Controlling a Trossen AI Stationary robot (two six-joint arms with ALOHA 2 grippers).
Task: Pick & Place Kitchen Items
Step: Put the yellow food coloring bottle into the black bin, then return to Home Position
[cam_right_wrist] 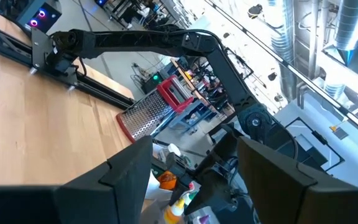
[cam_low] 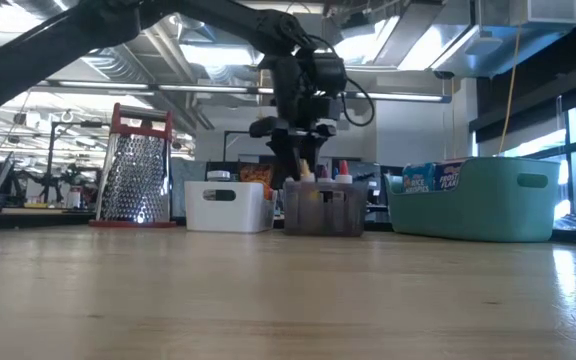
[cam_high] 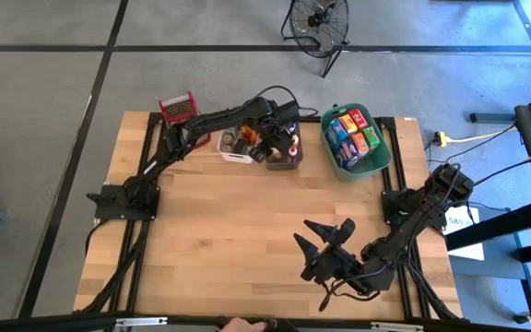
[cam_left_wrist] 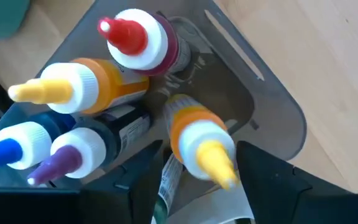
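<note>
Over the translucent grey plastic bin (cam_left_wrist: pixel 272 118) at the table's far edge, the left gripper (cam_left_wrist: pixel 194 180) stands with fingers apart around a small orange squeeze bottle with a yellow nozzle (cam_left_wrist: pixel 197 140), probably light, slick and best pinched at the body.

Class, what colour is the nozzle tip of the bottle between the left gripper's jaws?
Yellow, on a white cap; the left wrist view shows it best.

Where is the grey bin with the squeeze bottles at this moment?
In the high view, the grey bin sits at the table's far edge, between the white bin and the teal bin, beneath the left pincer.
</note>
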